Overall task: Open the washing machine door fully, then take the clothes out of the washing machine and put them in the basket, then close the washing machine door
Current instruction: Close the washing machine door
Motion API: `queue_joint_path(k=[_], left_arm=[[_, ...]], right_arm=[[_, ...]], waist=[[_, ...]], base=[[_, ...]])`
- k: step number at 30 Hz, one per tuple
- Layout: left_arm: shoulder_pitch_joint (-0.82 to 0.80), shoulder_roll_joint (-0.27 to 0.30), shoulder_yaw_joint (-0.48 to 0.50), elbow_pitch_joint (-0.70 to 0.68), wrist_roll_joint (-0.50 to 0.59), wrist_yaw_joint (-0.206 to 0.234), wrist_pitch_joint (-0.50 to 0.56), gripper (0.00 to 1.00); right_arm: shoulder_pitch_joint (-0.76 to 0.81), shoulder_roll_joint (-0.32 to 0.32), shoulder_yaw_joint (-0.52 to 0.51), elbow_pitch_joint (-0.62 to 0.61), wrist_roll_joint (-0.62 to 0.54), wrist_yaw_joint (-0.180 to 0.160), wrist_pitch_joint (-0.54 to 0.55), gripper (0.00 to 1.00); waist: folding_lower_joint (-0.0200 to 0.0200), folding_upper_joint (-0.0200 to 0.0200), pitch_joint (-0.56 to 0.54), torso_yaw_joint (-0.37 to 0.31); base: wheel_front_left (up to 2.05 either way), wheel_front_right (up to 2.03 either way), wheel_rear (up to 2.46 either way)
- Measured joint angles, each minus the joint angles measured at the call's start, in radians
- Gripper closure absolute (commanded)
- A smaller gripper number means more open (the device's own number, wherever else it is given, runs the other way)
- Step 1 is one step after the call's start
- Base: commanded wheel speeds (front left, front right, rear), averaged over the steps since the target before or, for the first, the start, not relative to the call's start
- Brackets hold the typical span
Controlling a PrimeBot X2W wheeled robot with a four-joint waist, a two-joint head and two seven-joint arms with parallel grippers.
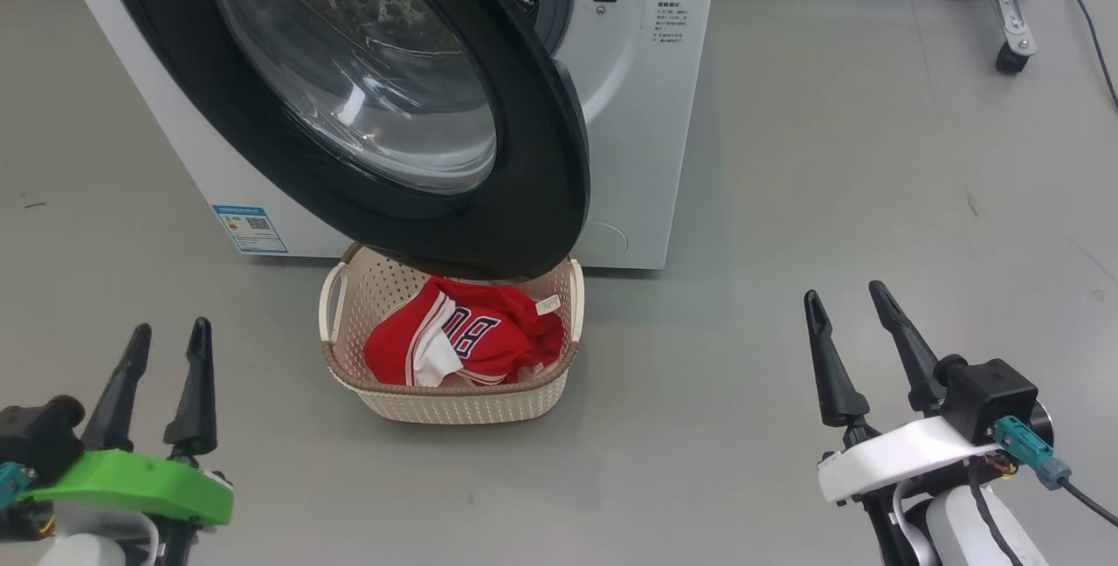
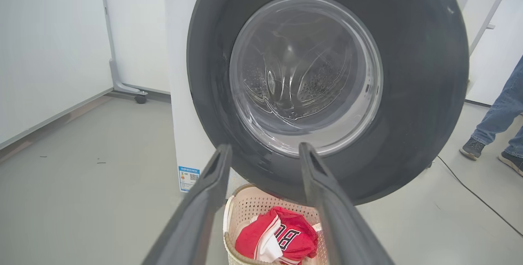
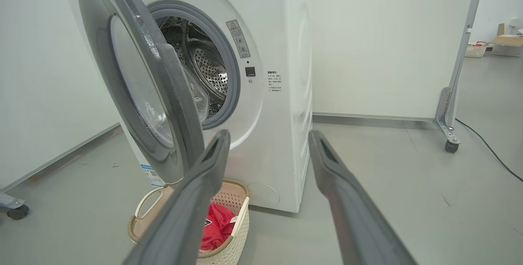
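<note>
- Two grippers sit nearest, low in the head view, and both are empty. The left gripper [image 1: 172, 327], on a green mount, has its fingers parted by a moderate gap with nothing between them. The right gripper [image 1: 844, 291], on a white mount, is spread wider. Both arms are cut off by the bottom edge
- Bare grey floor [image 1: 786, 199] lies between each gripper and the basket, and neither gripper touches anything
- The basket [image 1: 454, 409] stands on the floor just in front of the washing machine. The clothes [image 1: 463, 339] are heaped inside it, red with white stripes. They are folded, so the block letters show only in part, and a small white tag [image 1: 548, 304] sticks out at the far side
- The washing machine door [image 1: 541, 155] is swung out at an angle over the basket's far end. It hides the far rim in the head view, and its top is cut off by the frame. Reflections in its glass blur what lies behind
- The washing machine [image 1: 646, 112] is largely masked by the door. In the right wrist view part of the drum [image 3: 206, 68] and the grey gasket [image 3: 233, 64] show past the door's edge; the rest of the drum's inside cannot be made out
- The blue label [image 1: 250, 228] is at its lower front corner, with print too small to read
- Farthest off are a caster [image 1: 1011, 58] under a metal leg and a black cable [image 1: 1092, 33]. In the left wrist view a person's legs [image 2: 502, 109] in jeans are cut off at the right edge
</note>
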Motion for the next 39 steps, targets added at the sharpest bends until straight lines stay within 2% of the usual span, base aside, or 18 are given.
queue_joint_path(k=[6, 15, 39], left_arm=[[0.037, -0.067, 0.046, -0.055, 0.058, 0.005, 0.000, 0.00], [0.086, -0.125, 0.090, -0.091, 0.112, 0.004, 0.000, 0.00], [0.118, -0.197, 0.131, -0.119, 0.205, -0.012, 0.000, 0.00]], right_arm=[[0.000, -0.001, 0.002, -0.002, 0.000, 0.000, 0.000, 0.00], [0.000, 0.000, 0.008, -0.004, 0.000, 0.000, 0.000, 0.00], [0.000, -0.003, 0.012, -0.005, 0.001, 0.000, 0.000, 0.00]], waist=[[0.0000, 0.0000, -0.001, 0.008], [0.0000, 0.0000, 0.002, 0.013], [0.0000, 0.0000, 0.019, 0.008]], base=[[0.00, 0.00, 0.00], [0.00, 0.00, 0.00], [0.00, 0.00, 0.00]])
